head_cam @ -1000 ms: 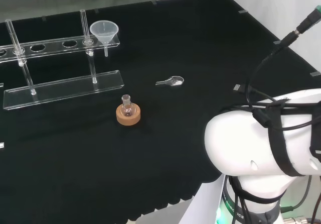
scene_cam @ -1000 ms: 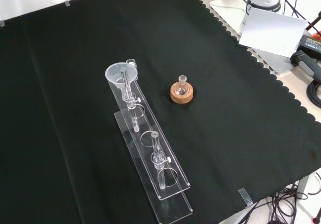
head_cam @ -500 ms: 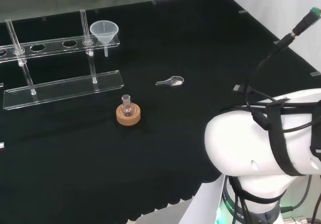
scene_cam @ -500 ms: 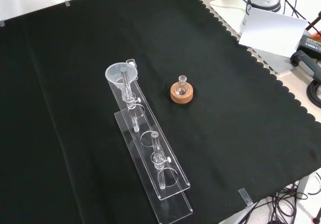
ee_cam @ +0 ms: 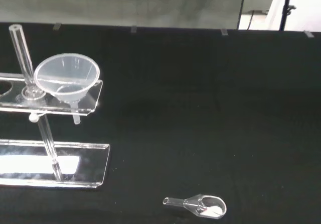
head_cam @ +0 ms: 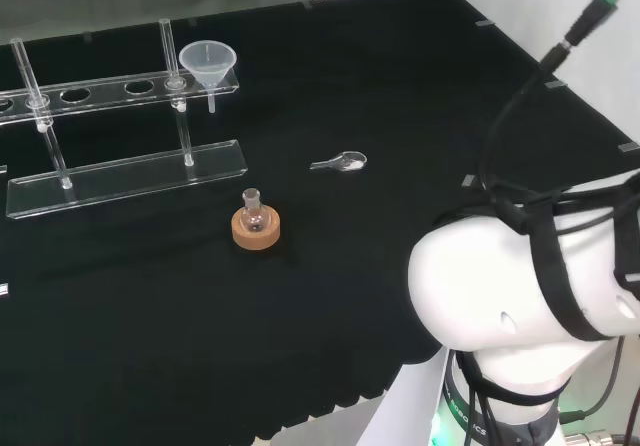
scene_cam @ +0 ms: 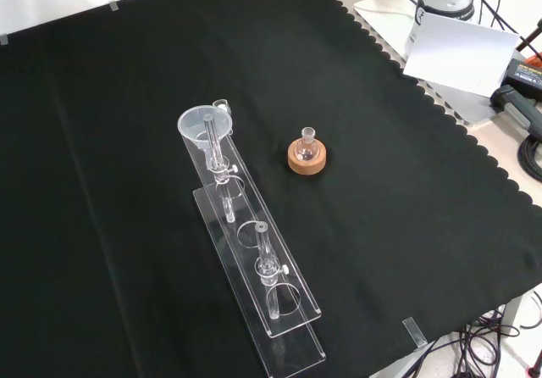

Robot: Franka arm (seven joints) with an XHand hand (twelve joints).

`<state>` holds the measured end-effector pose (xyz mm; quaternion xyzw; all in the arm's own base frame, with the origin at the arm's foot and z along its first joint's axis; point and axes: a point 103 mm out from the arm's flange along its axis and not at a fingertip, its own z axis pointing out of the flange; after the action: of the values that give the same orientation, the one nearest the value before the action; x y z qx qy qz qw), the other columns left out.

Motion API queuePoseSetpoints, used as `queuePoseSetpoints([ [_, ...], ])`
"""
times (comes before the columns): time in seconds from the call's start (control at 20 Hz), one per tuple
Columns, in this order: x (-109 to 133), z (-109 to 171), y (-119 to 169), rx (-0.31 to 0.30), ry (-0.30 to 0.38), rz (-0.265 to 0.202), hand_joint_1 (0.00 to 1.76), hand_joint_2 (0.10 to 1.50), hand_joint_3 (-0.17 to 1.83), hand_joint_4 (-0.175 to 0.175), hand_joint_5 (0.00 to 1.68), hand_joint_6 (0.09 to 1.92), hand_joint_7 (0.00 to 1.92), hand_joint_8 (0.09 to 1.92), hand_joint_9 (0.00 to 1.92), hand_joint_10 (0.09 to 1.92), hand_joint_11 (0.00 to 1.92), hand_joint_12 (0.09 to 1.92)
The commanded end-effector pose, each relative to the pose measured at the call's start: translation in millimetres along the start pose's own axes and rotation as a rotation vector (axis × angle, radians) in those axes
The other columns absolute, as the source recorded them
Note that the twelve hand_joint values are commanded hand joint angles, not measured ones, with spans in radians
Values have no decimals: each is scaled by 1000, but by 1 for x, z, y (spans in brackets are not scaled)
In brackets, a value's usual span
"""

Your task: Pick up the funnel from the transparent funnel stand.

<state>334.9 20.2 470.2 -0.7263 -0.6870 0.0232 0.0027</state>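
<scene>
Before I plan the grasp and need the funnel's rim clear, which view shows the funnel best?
The wrist view: the funnel is close, rim and spout clear in the stand. The head view shows it small and far off; the front view shows its rim from above, spout overlapped by a stand post.

Head, front and closer wrist views share the funnel stand (head_cam: 120,88).
</scene>
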Motion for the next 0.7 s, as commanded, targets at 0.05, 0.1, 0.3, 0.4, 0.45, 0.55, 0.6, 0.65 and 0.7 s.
queuePoseSetpoints([
  [0.05, 14, 13, 27, 31, -21, -66, 389, 576, 112, 29, 0, 87, 0, 87, 0, 87, 0, 87],
  [0.1, 16, 16, 31, 42, -22, -77, 390, 577, 112, 29, 0, 87, 0, 87, 0, 87, 0, 87],
  [0.3, 26, 26, 46, 90, -39, -119, 432, 584, 103, 27, 0, 87, 0, 87, 0, 87, 7, 87],
  [0.4, 30, 31, 52, 96, -45, -134, 457, 589, 96, 26, 0, 87, 0, 87, 0, 87, 23, 87],
  [0.45, 32, 33, 55, 98, -49, -140, 466, 591, 92, 25, 0, 87, 0, 87, 0, 87, 31, 87],
  [0.55, 37, 37, 61, 107, -54, -150, 482, 595, 88, 24, 0, 87, 0, 87, 0, 87, 37, 87],
  [0.6, 39, 39, 64, 113, -62, -156, 488, 597, 86, 23, 0, 87, 0, 87, 0, 87, 38, 87],
  [0.65, 41, 41, 66, 121, -65, -162, 497, 599, 85, 23, 0, 87, 0, 87, 0, 87, 39, 87],
  [0.7, 43, 44, 69, 128, -68, -166, 506, 615, 57, 23, 0, 87, 0, 87, 0, 87, 25, 98],
])
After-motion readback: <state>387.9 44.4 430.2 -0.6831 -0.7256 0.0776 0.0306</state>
